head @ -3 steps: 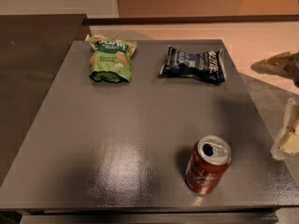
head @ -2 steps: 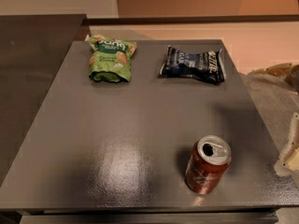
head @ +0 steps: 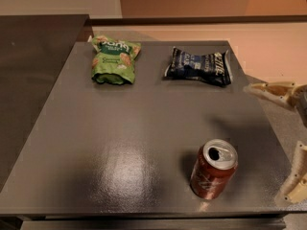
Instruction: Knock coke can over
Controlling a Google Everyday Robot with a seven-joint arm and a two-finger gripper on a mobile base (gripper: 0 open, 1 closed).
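Note:
The coke can [head: 213,169], red with a silver top and open pull-tab hole, stands upright near the front right of the dark grey table [head: 120,143]. My gripper [head: 269,140] comes in from the right edge of the camera view, just right of the can and not touching it. Its two beige fingers are spread wide apart. One finger [head: 271,91] is above and behind the can, the other [head: 296,176] is level with the can at the table's right edge. The gripper holds nothing.
A green snack bag [head: 113,59] lies at the back left of the table and a dark blue snack bag [head: 200,66] at the back right. A darker counter [head: 29,56] adjoins on the left. The table's front edge runs just below the can.
The gripper has moved down the view toward the front and slightly left, closer to the can. The can and both bags have not moved.

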